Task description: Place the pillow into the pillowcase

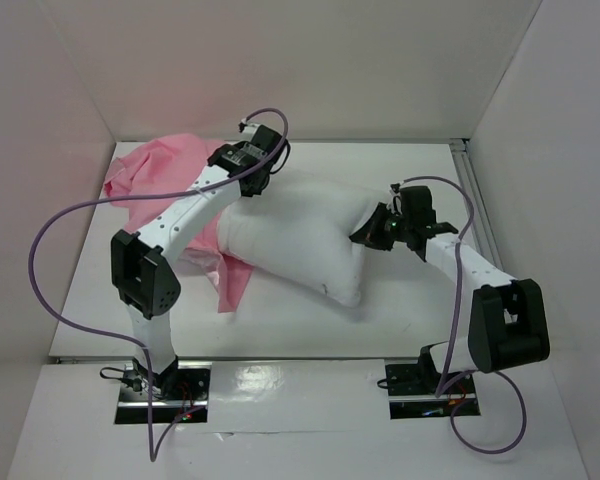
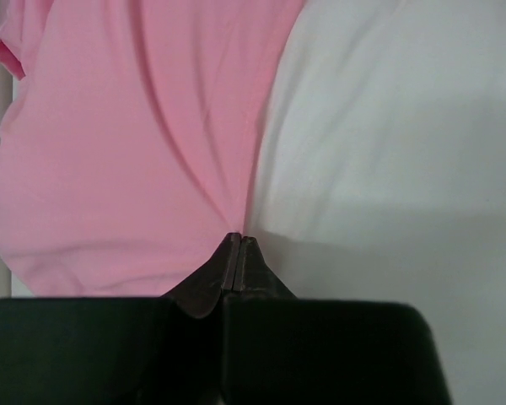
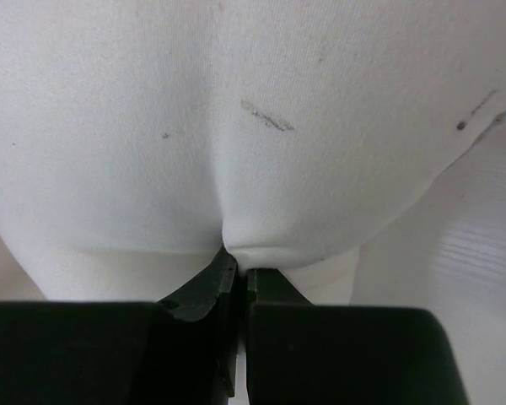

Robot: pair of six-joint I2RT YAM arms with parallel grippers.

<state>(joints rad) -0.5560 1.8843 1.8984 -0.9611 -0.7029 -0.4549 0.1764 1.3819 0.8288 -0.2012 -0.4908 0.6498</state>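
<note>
One pillow [image 1: 300, 235], long axis left-right

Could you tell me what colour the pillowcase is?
The pillowcase is pink, clearest in left wrist view.

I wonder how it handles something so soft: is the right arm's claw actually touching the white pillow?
Touching. The right wrist view shows the right gripper with its closed tips pinching a fold of the pillow, and the fabric puckers into them.
</note>
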